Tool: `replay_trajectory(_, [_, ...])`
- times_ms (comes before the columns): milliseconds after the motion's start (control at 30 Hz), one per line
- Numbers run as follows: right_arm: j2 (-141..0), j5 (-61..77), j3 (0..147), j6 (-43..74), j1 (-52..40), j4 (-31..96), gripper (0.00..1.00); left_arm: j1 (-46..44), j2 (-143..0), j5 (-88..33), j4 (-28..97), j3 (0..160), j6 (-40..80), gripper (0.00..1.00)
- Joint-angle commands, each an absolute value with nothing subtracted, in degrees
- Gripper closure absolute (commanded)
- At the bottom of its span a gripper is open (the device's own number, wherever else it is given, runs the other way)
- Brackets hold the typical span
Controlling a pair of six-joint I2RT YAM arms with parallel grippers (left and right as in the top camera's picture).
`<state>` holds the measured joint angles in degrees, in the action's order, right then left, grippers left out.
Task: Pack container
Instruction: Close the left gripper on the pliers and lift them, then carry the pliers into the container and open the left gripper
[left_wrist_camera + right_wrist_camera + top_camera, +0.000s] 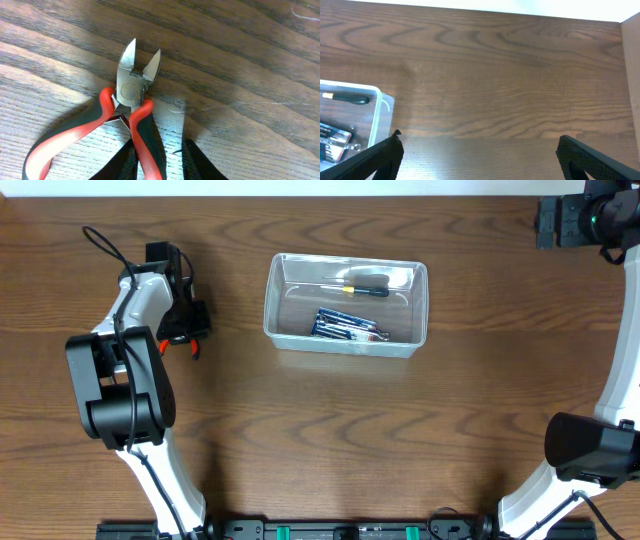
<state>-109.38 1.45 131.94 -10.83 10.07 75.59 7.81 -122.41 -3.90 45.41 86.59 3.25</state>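
Observation:
The clear plastic container [272, 308] stands at the middle of the table; it also shows at the left edge of the right wrist view [379, 107]. Inside lie a screwdriver [362, 288] and a blue tool set [345, 326]. Red-and-black cutting pliers [131, 90] lie on the wood left of the container, jaws apart; only the red handle ends show in the overhead view [194, 349]. My left gripper [159, 146] is down over them, closing, its fingers straddling one handle. My right gripper [477, 142] is wide open and empty, at the far right corner [560, 222].
The wooden table [400, 440] carries nothing else. Its back edge meets a white wall [470, 5]. Both arm bases stand at the front edge [350, 530].

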Motion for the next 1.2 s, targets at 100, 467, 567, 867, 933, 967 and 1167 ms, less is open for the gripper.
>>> replay_trajectory(100, [-108.44, 0.25, 132.27, -11.44, 10.48, 75.70, 0.01, 8.03, -124.16, -3.86, 45.78, 84.44, 3.75, 0.78])
replay_trajectory(467, [-108.44, 0.19, 132.27, -11.88, 10.48, 75.64, 0.01, 8.03, -123.85, -3.86, 45.71, 84.64, 3.79, 0.94])
replay_trajectory(567, [-108.44, 0.19, 132.27, -12.14, 10.48, 75.66, 0.01, 8.03, -123.22, -3.84, 46.19, 85.01, 5.13, 0.94])
replay_trajectory(867, [-108.44, -0.25, 132.27, -11.81, 10.94, 75.31, 0.01, 5.39, -113.25, -3.84, 55.37, 93.67, 5.21, 0.94])
replay_trajectory(933, [-108.44, -0.23, 132.27, -9.89, 11.68, 74.54, 0.01, 3.42, -109.19, -3.81, 56.21, 96.38, 3.75, 0.94])
replay_trajectory(967, [-108.44, -0.23, 132.27, -8.69, 12.21, 74.04, 0.01, 2.15, -107.20, -3.57, 55.92, 97.47, 1.76, 0.94])
replay_trajectory(1167, [-108.92, 0.75, 132.25, -4.08, 16.19, 72.38, 0.01, -9.74, -96.86, 5.26, 46.61, 99.24, -14.04, 0.94])
